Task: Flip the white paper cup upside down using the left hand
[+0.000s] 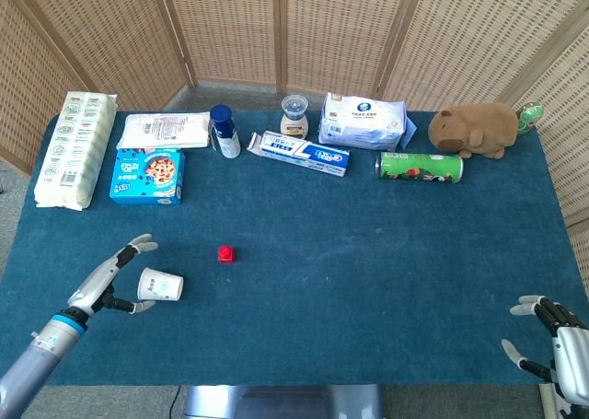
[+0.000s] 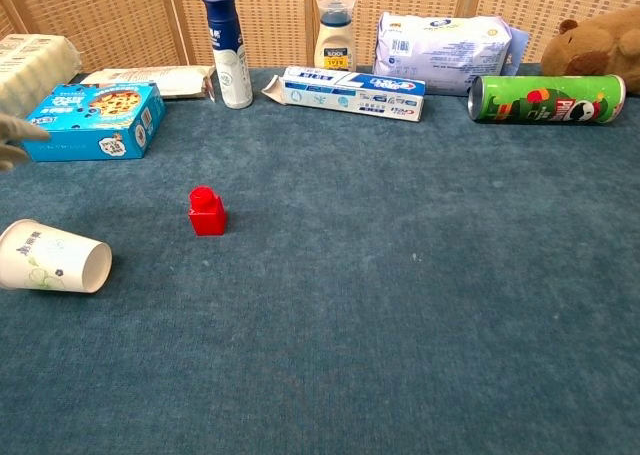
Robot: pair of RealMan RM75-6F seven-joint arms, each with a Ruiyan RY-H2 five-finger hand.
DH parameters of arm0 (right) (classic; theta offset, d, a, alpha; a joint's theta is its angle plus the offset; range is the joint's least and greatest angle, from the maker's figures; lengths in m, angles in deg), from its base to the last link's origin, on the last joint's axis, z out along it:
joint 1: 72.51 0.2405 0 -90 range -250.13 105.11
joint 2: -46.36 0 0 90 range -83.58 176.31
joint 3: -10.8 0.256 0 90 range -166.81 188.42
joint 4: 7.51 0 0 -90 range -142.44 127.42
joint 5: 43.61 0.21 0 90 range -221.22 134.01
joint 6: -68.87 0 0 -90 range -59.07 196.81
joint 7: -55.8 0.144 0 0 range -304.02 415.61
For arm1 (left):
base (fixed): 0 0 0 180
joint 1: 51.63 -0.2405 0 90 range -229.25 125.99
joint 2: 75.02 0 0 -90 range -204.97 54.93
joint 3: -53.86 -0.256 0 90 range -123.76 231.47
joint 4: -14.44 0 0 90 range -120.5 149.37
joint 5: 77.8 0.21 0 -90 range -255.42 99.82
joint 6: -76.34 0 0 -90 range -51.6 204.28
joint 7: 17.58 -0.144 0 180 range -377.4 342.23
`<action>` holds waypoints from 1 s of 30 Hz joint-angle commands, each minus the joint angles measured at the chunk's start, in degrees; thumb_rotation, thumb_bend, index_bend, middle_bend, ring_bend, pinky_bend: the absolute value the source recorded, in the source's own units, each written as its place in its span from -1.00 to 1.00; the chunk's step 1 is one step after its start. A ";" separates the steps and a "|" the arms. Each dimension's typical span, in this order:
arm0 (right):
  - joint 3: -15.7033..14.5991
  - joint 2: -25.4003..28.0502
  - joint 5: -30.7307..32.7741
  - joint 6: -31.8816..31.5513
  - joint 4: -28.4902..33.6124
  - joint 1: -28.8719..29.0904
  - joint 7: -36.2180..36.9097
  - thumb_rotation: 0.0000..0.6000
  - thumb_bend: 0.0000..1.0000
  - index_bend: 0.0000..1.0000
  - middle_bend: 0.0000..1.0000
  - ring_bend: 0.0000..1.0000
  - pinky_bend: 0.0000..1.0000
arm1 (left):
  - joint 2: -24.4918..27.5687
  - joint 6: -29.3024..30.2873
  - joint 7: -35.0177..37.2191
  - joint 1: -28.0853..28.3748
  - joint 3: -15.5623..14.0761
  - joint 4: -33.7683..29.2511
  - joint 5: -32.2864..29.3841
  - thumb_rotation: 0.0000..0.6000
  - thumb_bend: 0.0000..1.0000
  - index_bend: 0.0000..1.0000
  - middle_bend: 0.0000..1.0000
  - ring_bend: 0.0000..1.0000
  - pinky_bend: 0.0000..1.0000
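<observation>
The white paper cup [image 1: 160, 285] lies on its side on the blue cloth, its mouth facing left; in the chest view the cup [image 2: 54, 258] rests at the left edge. My left hand [image 1: 108, 279] sits just left of the cup with its fingers spread, and the thumb is close to the cup's rim. Only a sliver of that hand's fingertips [image 2: 14, 141] shows in the chest view. My right hand [image 1: 555, 333] hangs open at the table's near right corner.
A small red block [image 1: 225, 253] sits right of the cup. Along the back stand a blue cookie box [image 1: 148, 175], a blue-capped bottle [image 1: 224, 131], a toothpaste box [image 1: 304, 153], a green can [image 1: 420, 167] and a plush animal [image 1: 477, 128].
</observation>
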 commanded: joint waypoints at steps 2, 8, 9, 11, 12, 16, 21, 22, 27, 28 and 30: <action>-0.05 0.05 -0.02 0.00 0.05 -0.02 -0.10 1.00 -0.50 -0.17 -0.34 -0.37 -0.26 | 2.71 2.64 -4.00 -0.88 -0.60 -2.51 2.44 0.87 -0.64 -0.72 -1.00 -1.00 -1.00; -0.02 0.05 -0.37 0.00 0.38 0.15 -0.34 1.00 -0.50 -0.17 -0.34 -0.37 -0.26 | 4.63 2.49 -15.98 -0.20 -2.09 -3.83 3.67 0.89 -0.56 -0.57 -1.00 -1.00 -1.00; -0.04 0.03 -0.40 -0.02 0.42 0.13 -0.43 1.00 -0.50 -0.17 -0.34 -0.37 -0.26 | 4.70 2.20 -20.26 0.13 -2.53 -3.91 3.89 0.90 -0.54 -0.56 -1.00 -1.00 -1.00; -0.12 -0.01 -0.36 -0.06 0.43 0.05 -0.47 1.00 -0.50 -0.17 -0.34 -0.37 -0.26 | 4.25 2.15 -27.33 0.45 -3.07 -4.33 3.67 0.90 -0.51 -0.56 -1.00 -1.00 -1.00; -0.16 -0.03 -0.32 -0.05 0.40 0.01 -0.49 1.00 -0.50 -0.17 -0.34 -0.37 -0.26 | 3.89 2.30 -29.87 0.48 -3.17 -4.61 3.24 0.90 -0.50 -0.56 -1.00 -1.00 -1.00; -0.26 -0.06 -0.26 -0.28 0.25 -0.19 -0.32 1.00 -0.50 -0.17 -0.34 -0.37 -0.26 | 0.82 3.27 -41.27 0.69 -3.25 -5.55 0.36 0.91 -0.47 -0.55 -1.00 -1.00 -1.00; -0.28 0.09 -0.25 -0.66 0.12 -0.42 -0.03 1.00 -0.50 -0.17 -0.34 -0.37 -0.26 | -3.35 4.11 -51.24 1.51 -2.81 -5.59 -3.93 0.93 -0.40 -0.50 -1.00 -1.00 -1.00; -0.32 0.13 -0.22 -0.71 0.09 -0.49 0.03 1.00 -0.50 -0.17 -0.34 -0.37 -0.26 | -4.62 4.60 -54.17 1.78 -2.66 -5.37 -4.92 0.92 -0.39 -0.49 -1.00 -1.00 -1.00; -0.36 0.21 0.06 -1.07 -0.21 -0.82 0.45 1.00 -0.50 -0.17 -0.34 -0.37 -0.26 | -8.70 5.87 -62.81 2.93 -2.32 -5.04 -8.55 0.89 -0.39 -0.49 -1.00 -1.00 -1.00; -0.36 0.23 0.11 -1.13 -0.27 -0.88 0.53 1.00 -0.50 -0.17 -0.34 -0.37 -0.26 | -9.23 6.14 -64.07 3.12 -2.27 -4.95 -9.01 0.90 -0.39 -0.49 -1.00 -1.00 -1.00; -0.35 0.32 0.24 -1.29 -0.40 -1.00 0.72 1.00 -0.50 -0.17 -0.34 -0.37 -0.26 | -10.27 6.79 -66.47 3.40 -2.24 -4.69 -9.84 0.89 -0.39 -0.49 -1.00 -1.00 -1.00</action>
